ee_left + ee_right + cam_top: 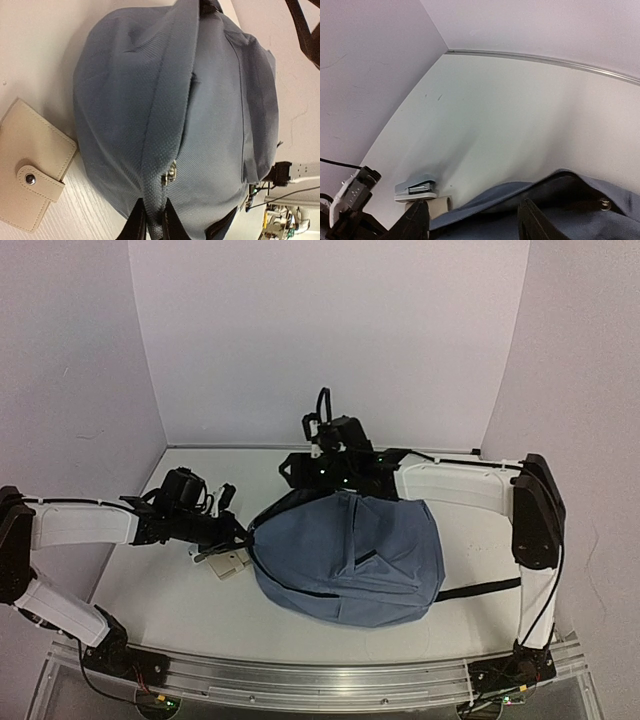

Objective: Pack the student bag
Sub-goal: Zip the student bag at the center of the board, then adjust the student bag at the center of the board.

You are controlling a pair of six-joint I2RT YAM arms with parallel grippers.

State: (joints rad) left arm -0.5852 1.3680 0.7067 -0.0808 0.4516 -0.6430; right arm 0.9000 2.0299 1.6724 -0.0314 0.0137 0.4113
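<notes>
On the white table [170, 590], our left gripper [152, 222] at nine o'clock pinches the student bag [350, 560] narrowly, probably steadying it; our right gripper [475, 222] at twelve o'clock stands wide.

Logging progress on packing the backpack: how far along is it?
Done: the soft grey-blue fabric backpack lies on the table, dark lining showing at its far edge. In hand: the left gripper pinches a fold of its fabric; the right gripper hangs open over that edge. Left: the cream snap-tab wallet lies outside, beside the bag.
</notes>
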